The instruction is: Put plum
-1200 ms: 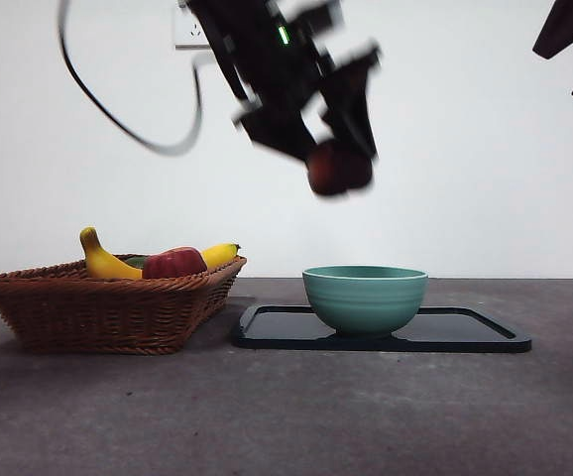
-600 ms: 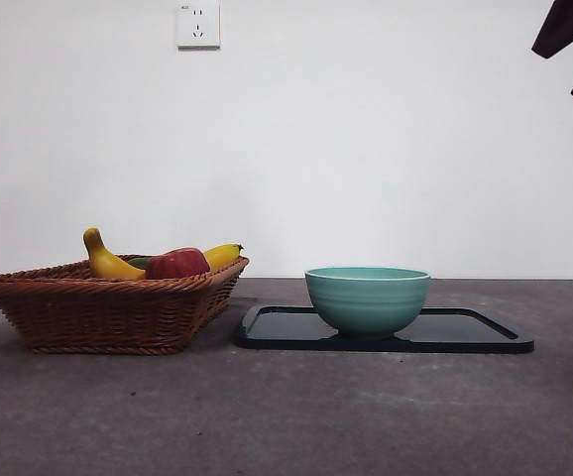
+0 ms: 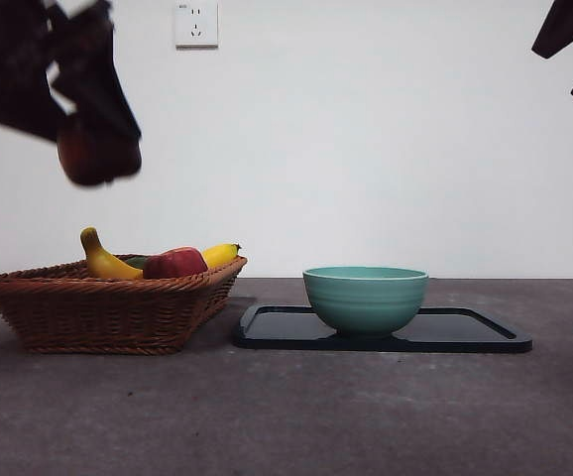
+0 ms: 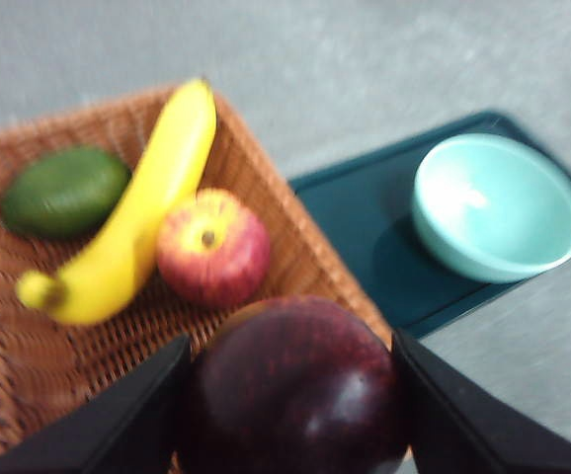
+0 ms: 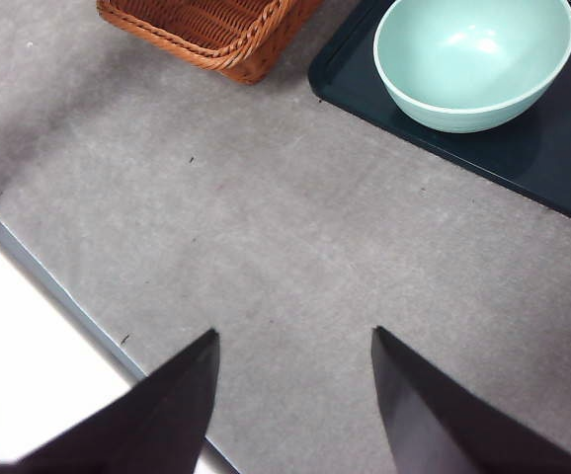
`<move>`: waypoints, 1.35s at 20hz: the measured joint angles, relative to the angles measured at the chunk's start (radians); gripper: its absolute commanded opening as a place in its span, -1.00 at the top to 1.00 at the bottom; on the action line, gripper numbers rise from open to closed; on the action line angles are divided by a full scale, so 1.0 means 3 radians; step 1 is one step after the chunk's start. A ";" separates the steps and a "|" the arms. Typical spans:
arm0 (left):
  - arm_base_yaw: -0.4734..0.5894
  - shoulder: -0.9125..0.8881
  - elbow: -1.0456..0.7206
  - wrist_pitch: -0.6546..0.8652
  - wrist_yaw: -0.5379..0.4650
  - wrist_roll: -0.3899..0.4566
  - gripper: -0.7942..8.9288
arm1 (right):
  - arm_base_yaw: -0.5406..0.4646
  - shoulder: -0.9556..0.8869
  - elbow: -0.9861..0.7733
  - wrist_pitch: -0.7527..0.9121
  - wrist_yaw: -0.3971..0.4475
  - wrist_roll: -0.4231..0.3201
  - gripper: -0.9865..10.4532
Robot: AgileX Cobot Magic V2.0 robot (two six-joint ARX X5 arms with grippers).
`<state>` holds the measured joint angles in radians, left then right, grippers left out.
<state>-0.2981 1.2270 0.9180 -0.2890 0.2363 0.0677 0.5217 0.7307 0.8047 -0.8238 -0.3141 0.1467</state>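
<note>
Step in hand: the left pincer point(image 3: 96, 149) carries the glossy dark maroon plum point(image 4: 293, 387) high in the air; I judge it is headed for the woven brown wicker basket point(image 3: 108, 307).
Doing it well: lower straight down toward a bare patch of wicker, I would say the stretch at about 6 o'clock from the red-and-yellow apple point(image 4: 212, 247) in the left wrist view, and let go low so the round fruit does not roll onto its neighbours.
Watch for: the long yellow banana point(image 4: 132, 222) and the green avocado-like fruit point(image 4: 63, 191) already fill the far part of the basket, so the free space looks small.
Plum position: in the front view it hangs above the basket's middle, well apart from the teal ceramic bowl point(image 3: 365, 297) on the black flat tray point(image 3: 475, 335).
Left pincer: clamped on the plum, one black jaw on each side of it.
Left arm pose: enters from the upper left corner, dark and blurred, tilted downward.
Right pincer point(image 5: 295, 395): about half open and holding nothing, waiting above the bare grey counter point(image 5: 295, 247).
</note>
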 measured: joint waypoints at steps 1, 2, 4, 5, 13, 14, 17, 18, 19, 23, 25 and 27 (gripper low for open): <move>0.0015 0.0070 -0.0043 0.0069 0.0001 0.0000 0.34 | 0.0000 0.0000 0.0000 0.0000 0.0000 0.0000 0.40; 0.0037 0.0170 -0.0067 0.0167 0.0004 -0.0003 0.34 | 0.0000 0.0000 0.0000 0.0000 0.0000 0.0000 0.40; 0.0072 0.0371 -0.0069 0.0308 0.0004 -0.0006 0.34 | 0.0000 0.0000 0.0000 0.0000 0.0000 0.0000 0.40; 0.0085 0.0472 -0.0069 0.0337 0.0004 -0.0006 0.34 | 0.0000 0.0000 0.0000 0.0000 0.0000 0.0000 0.40; 0.0086 0.1136 -0.0076 0.0571 0.0003 0.0003 0.33 | 0.0000 0.0000 0.0000 0.0000 0.0000 0.0001 0.40; 0.0086 0.1197 -0.0076 0.0585 -0.0001 0.0017 0.33 | 0.0000 0.0000 0.0000 -0.0001 0.0000 0.0003 0.40; 0.0098 0.1237 -0.0079 0.0660 -0.0008 0.0097 0.32 | 0.0000 0.0000 0.0000 0.0000 0.0000 0.0003 0.40; 0.0106 0.1240 -0.0079 0.0666 -0.0008 0.0121 0.32 | 0.0000 0.0000 0.0000 -0.0001 0.0000 0.0003 0.40; 0.0108 0.1249 -0.0079 0.0664 -0.0009 0.0137 0.27 | 0.0000 0.0000 0.0000 -0.0001 0.0000 0.0003 0.40; 0.0112 0.1256 -0.0079 0.0579 -0.0009 0.0158 0.06 | 0.0000 0.0000 0.0000 -0.0001 0.0000 0.0003 0.40; 0.0112 0.1256 -0.0079 0.0543 -0.0009 0.0155 -0.04 | 0.0000 0.0000 0.0000 -0.0001 0.0000 0.0003 0.40; 0.0112 0.1254 -0.0079 0.0543 -0.0009 0.0126 -0.06 | 0.0000 0.0000 0.0000 -0.0001 0.0000 0.0029 0.40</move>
<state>-0.2646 1.6032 0.8944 -0.1261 0.2337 0.1055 0.5217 0.7307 0.8047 -0.8242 -0.3141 0.1555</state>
